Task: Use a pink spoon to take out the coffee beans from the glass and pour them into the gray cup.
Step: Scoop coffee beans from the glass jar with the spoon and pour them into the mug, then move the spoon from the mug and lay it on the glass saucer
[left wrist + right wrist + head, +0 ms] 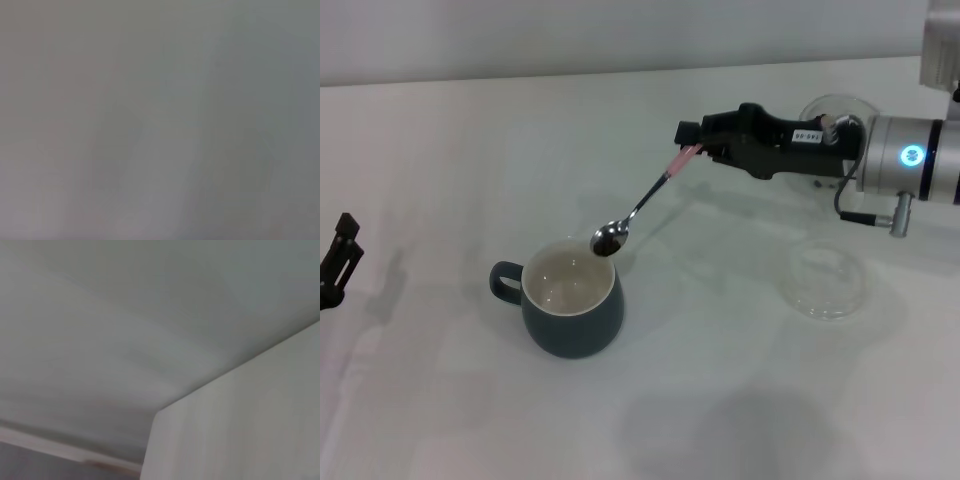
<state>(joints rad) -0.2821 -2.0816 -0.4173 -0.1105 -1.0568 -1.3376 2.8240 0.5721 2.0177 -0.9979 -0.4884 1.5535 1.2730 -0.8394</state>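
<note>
left gripper (340, 255) parked at far left edge, finger state not discernible | gray cup (570, 298) left of centre on table (720, 400) | pink spoon (638, 212) tilted, bowl with coffee beans (607, 241) above cup's rim | right gripper (692, 145) clamped on spoon's handle | glass (828, 282) right of cup

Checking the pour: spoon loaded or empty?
Loaded: dark beans sit in the spoon bowl, over the gray cup's rim.
</note>
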